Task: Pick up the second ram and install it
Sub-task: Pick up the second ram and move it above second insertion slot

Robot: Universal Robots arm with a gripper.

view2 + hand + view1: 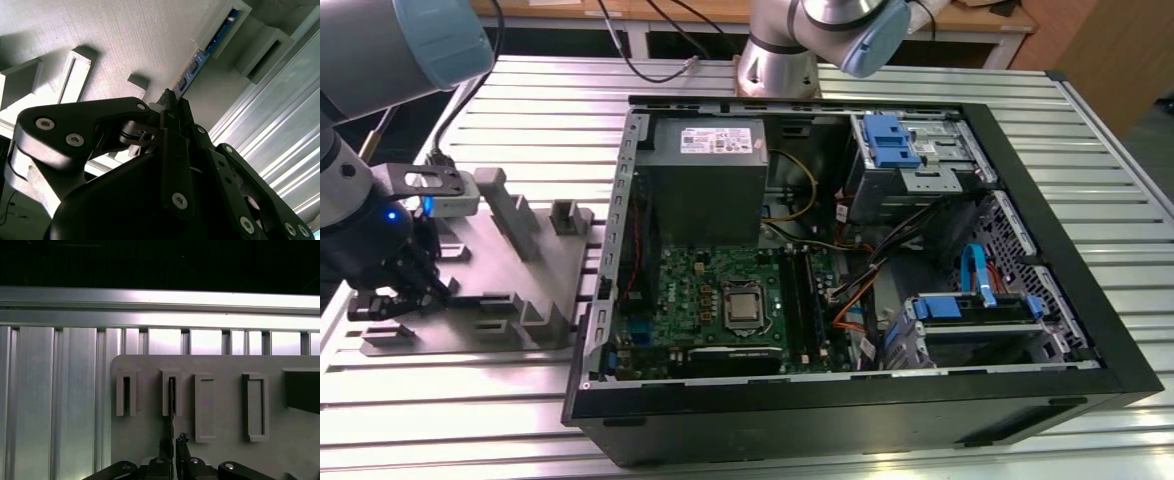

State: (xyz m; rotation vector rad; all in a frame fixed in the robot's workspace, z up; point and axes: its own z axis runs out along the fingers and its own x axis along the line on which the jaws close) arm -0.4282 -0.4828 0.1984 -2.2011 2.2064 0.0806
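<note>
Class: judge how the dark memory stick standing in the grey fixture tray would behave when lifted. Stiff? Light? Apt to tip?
The second ram looks card-thin, so it is probably light and fairly stiff. It stands on edge in a slot of the grey fixture tray, so out of it it would likely tip over.

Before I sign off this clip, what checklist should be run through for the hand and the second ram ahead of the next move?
1. Hand positioned over the fixture tray: ok.
2. Hand shut on the second ram, jaws together around its edge: ok.
3. Second ram free of the fixture tray: not ok; its far end sits in a slot.
4. Computer case open, green board exposed: ok.
5. Free memory slot on the green board: cannot tell.
</note>
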